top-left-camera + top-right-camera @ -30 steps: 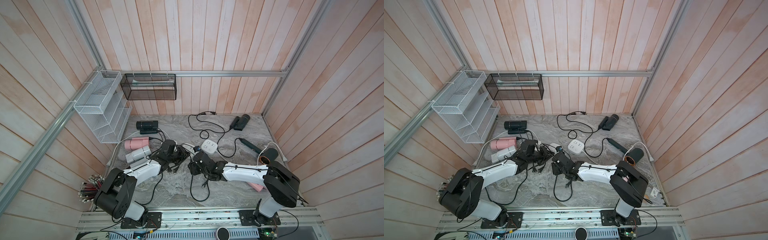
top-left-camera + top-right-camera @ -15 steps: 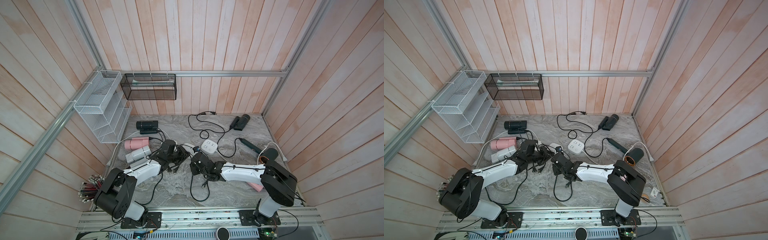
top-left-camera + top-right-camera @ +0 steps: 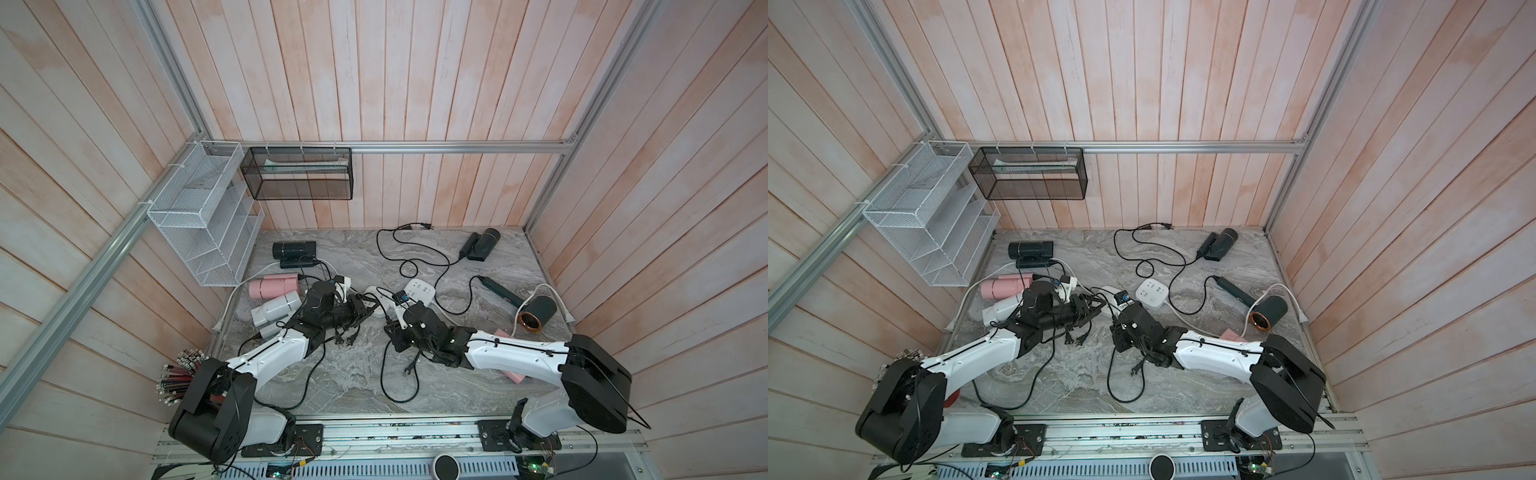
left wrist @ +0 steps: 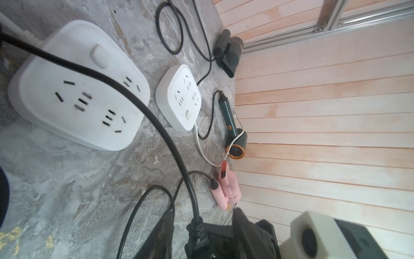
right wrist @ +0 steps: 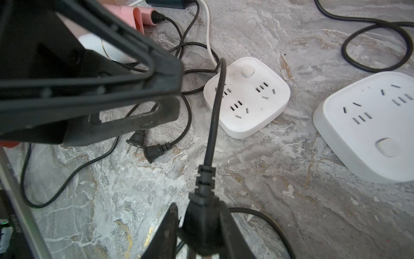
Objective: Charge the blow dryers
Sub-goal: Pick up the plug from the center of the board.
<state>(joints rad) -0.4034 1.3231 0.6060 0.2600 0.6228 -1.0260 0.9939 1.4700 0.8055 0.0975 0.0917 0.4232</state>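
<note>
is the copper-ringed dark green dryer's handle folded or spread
Spread: the dark green copper-ringed blow dryer has its handle sticking straight out.

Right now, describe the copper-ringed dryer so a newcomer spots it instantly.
Start at the marble table's right edge, by the wood wall. The dryer lies there, handle unfolded. Only it has a copper ring at its mouth.

walls: pale wood planks (image 3: 415, 83), alu rails (image 3: 457, 146) | floor: grey marbled slab (image 3: 353, 380) | beyond left gripper (image 3: 365, 308): wht wire rack (image 3: 199, 232), blk mesh basket (image 3: 297, 178) on wall
</note>
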